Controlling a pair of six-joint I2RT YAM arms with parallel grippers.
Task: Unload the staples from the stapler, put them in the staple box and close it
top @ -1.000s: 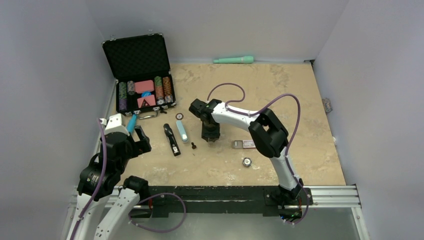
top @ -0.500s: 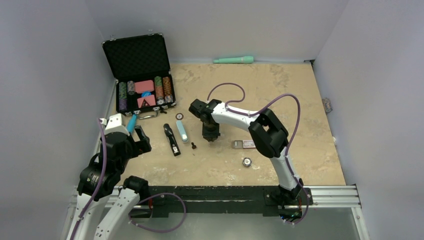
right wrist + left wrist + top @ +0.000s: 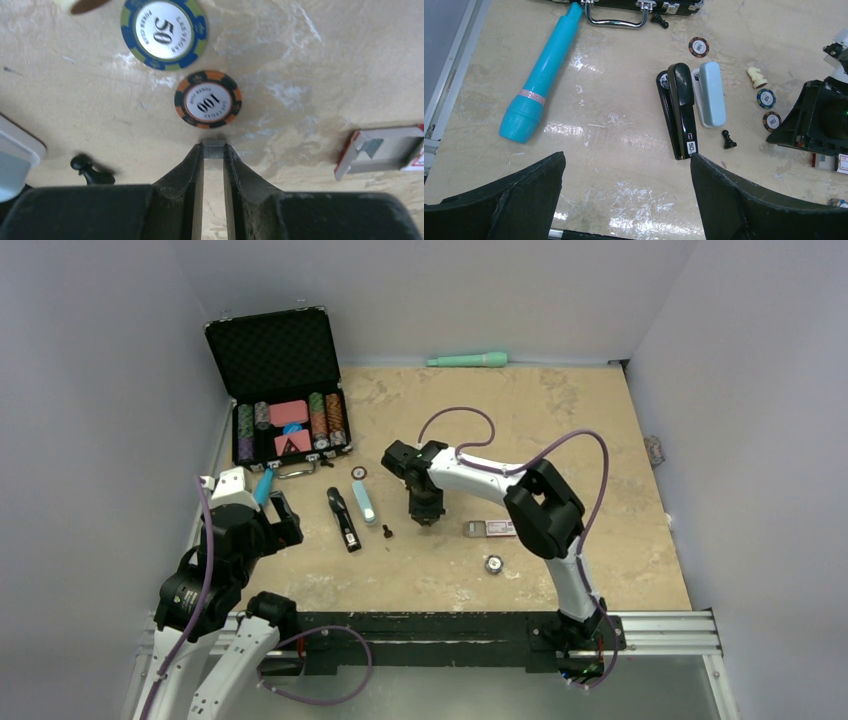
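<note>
Landmark: black stapler point(image 3: 681, 115), lying on the table point(image 3: 560, 440).

- Far left of it: teal flashlight point(image 3: 541, 75), lying flat, its narrow end right up against the black case.
- My left gripper point(image 3: 626, 165) hangs on the near left side of the stapler. Its fingers point(image 3: 524, 195) are spread wide with nothing between them, and it touches nothing.
- Just right of the stapler, roughly alongside it: pale-blue stapler point(image 3: 710, 100). I cannot tell whether the two touch.
- Right of the stapler's near end: small black pawn point(image 3: 728, 140), lying on its side.
- Further right: my right gripper point(image 3: 213, 150), pointing down close to the table. Its fingertips are pinched together on the staples point(image 3: 213, 148), a short grey strip gripped at the very tips.
- Just beyond those tips: orange 100 chip point(image 3: 208, 104), then a blue 50 chip point(image 3: 163, 32), both flat.
- Farthest right of the stapler: small red-and-white box point(image 3: 385, 152).
</note>
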